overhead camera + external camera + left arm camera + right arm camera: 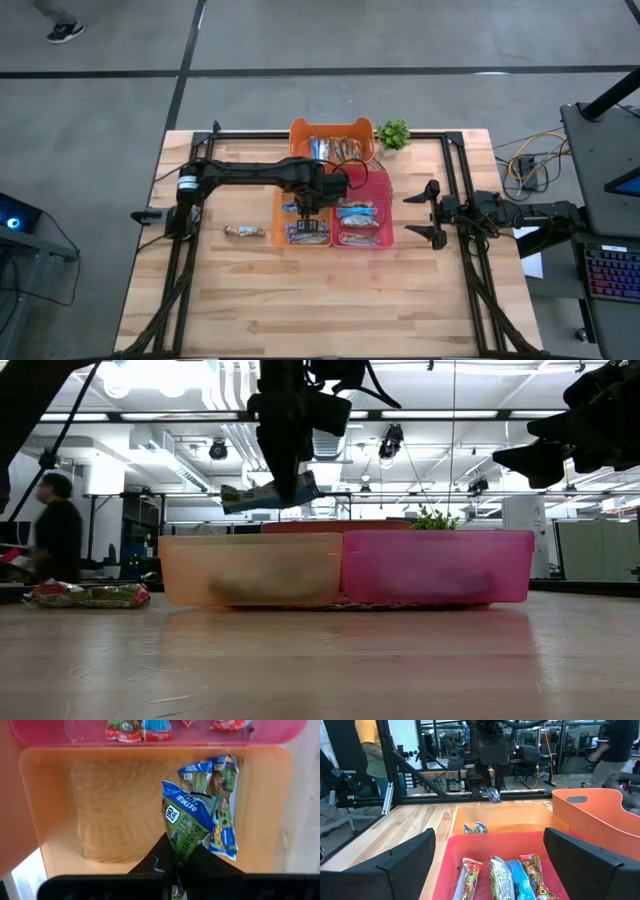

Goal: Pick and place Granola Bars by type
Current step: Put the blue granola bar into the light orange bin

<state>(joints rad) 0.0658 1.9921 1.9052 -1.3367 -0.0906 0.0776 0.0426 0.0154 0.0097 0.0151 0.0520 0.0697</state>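
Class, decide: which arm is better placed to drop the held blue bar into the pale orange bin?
Left. The left gripper grips the blue-wrapped granola bar above the pale orange bin; the right gripper waits open, beside the pink bin.

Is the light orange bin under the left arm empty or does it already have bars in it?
Not empty. The light orange bin holds blue-wrapped bars against one wall, while the left gripper holds another bar above it.

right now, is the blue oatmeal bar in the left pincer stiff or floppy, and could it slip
Probably stiff enough: the blue oatmeal bar juts from the left pincer without sagging, also in the low view. Its glossy wrapper looks slick, and it is pinched only at one end, so it could slip. It seems light.
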